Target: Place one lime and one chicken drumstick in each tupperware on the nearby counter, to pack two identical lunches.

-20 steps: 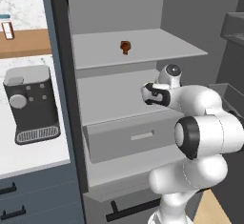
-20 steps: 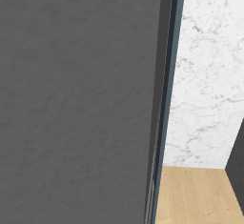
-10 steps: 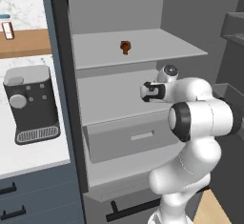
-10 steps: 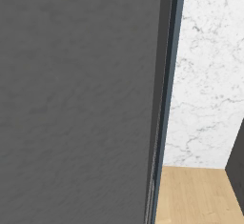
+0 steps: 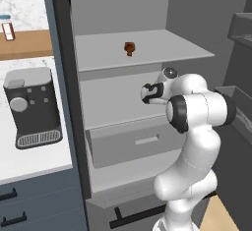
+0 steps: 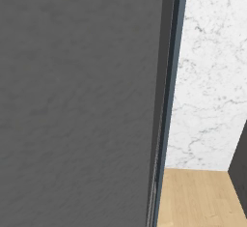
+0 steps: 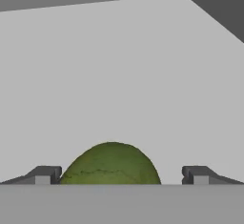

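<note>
lime (image 7: 112, 165) sitting between wide jaws, unheld | handling: likely light, firm, round, prone to rolling (smooth rind) | grip: closing across its widest middle

I am in a kitchen (a rendered one): before me stands an open grey fridge (image 5: 147, 9) with shelves, a small brown object on the upper one, and a drawer (image 5: 133, 144). Beside it a white tabletop (image 5: 29, 158) over blue-grey cabinets carries a dark coffee machine (image 5: 32, 107), with a marble wall (image 6: 212, 76) and a wooden floor (image 6: 198, 197) nearby.
</note>
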You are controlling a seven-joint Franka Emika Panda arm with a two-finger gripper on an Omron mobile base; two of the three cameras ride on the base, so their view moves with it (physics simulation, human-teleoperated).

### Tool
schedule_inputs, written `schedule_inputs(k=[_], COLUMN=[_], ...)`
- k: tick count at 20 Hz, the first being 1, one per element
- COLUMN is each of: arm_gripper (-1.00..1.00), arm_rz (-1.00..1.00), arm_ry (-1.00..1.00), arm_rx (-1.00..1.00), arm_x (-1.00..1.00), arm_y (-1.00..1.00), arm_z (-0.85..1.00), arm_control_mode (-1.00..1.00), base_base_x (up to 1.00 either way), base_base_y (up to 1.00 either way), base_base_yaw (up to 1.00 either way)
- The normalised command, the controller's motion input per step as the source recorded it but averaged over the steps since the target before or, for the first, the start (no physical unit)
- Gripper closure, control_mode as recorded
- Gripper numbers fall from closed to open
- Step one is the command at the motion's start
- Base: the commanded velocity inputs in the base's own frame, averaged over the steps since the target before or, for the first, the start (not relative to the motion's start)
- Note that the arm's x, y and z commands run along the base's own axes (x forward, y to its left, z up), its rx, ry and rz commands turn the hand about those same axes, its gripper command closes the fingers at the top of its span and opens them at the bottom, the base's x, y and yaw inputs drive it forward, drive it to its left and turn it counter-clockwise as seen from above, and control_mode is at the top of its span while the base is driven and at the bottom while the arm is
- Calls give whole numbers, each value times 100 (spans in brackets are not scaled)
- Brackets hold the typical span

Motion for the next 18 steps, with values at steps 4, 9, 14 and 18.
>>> schedule_inputs(k=[4, 9, 14, 18], arm_gripper=[-100, -100, -100, -100], arm_rz=[0, -1, -1, 0], arm_ry=[7, 9, 6, 3], arm_rx=[0, 0, 0, 0], arm_x=[5, -17, -31, -9], arm_y=[0, 0, 2, 16], arm_z=[-38, -44, -48, -54], arm_control_mode=[-100, -100, -100, -100], base_base_x=[0, 0, 0, 0], base_base_y=[0, 0, 0, 0], base_base_yaw=[0, 0, 0, 0])
